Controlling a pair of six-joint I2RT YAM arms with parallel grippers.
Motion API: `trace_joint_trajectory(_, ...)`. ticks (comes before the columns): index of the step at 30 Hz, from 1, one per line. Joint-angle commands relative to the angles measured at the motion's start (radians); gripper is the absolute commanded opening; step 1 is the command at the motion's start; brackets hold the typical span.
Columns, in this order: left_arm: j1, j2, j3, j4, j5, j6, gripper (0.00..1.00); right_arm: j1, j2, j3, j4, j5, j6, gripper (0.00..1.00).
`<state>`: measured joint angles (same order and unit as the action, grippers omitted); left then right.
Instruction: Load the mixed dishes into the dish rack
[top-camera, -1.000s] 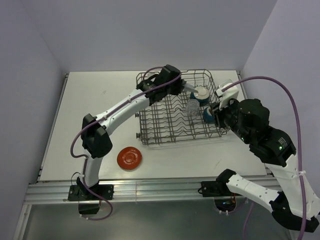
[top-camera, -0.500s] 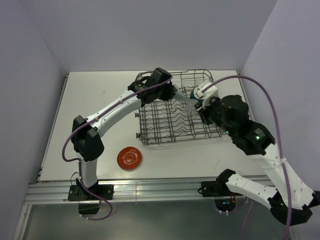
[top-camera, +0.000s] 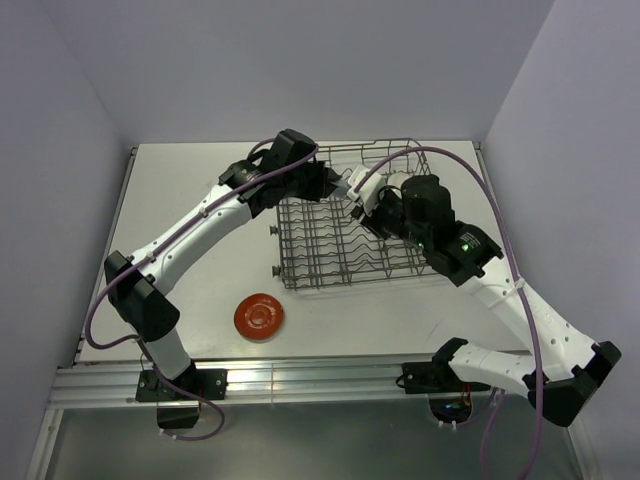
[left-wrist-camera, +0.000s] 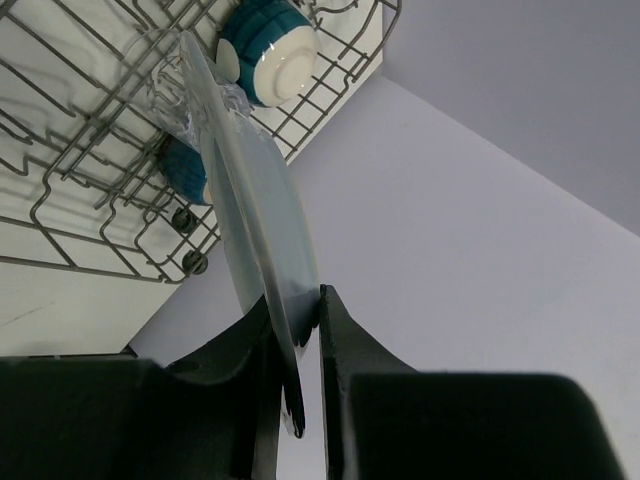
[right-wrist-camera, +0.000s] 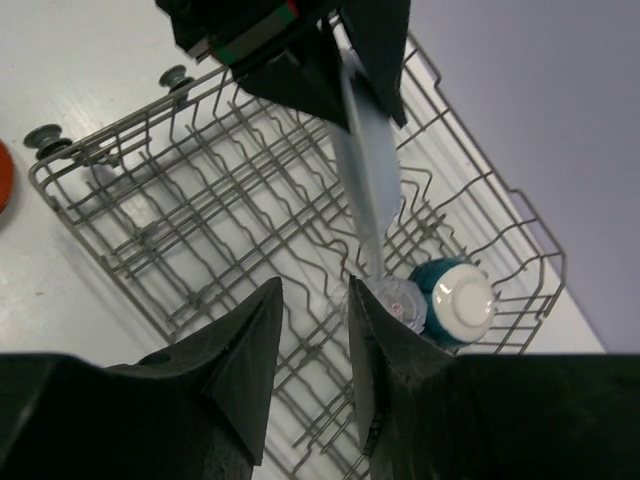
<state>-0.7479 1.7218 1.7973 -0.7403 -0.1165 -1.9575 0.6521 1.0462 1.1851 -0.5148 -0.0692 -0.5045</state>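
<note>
left gripper (left-wrist-camera: 297, 310) is clenching pale blue-grey plate (left-wrist-camera: 255, 200) by its rim | plate is pointing edge-on beyond gripper toward dish rack (top-camera: 320, 255) | right gripper (right-wrist-camera: 313, 290) is hanging released

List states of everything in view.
pale blue-grey plate: gripped on edge by left tool, over dish rack
red-orange plate: flat on table
teal-and-cream mug: in dish rack, base showing
glass tumbler: in dish rack
dark blue mug: in dish rack
right tool: open, empty

White table (top-camera: 180, 200), grey wire dish rack (top-camera: 320, 282) toward its far right, red-orange plate (top-camera: 259, 316) near front edge
</note>
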Motion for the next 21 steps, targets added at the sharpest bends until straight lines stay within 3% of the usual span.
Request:
trace_joint_trajectory(1, -0.002, -0.070, 0.002, -0.008, 0.005, -0.693, 0.00, 0.001, 0.014, 0.021, 0.130, 0.005, -0.078, 0.39)
trace_joint_trajectory(17, -0.007, -0.110, -0.047, 0.022, 0.044, -0.669, 0.00, -0.009, 0.193, 0.087, 0.208, -0.027, -0.124, 0.28)
trace_joint_trajectory(18, -0.007, -0.110, -0.052, 0.030, 0.047, -0.667, 0.00, -0.009, 0.198, 0.087, 0.217, -0.017, -0.126, 0.26)
trace_joint_trajectory(19, -0.007, -0.110, -0.061, 0.036, 0.051, -0.664, 0.00, -0.009, 0.207, 0.085, 0.226, -0.009, -0.132, 0.15)
trace_joint_trajectory(21, -0.007, -0.110, -0.062, 0.035, 0.058, -0.656, 0.00, -0.011, 0.216, 0.084, 0.236, 0.012, -0.150, 0.07)
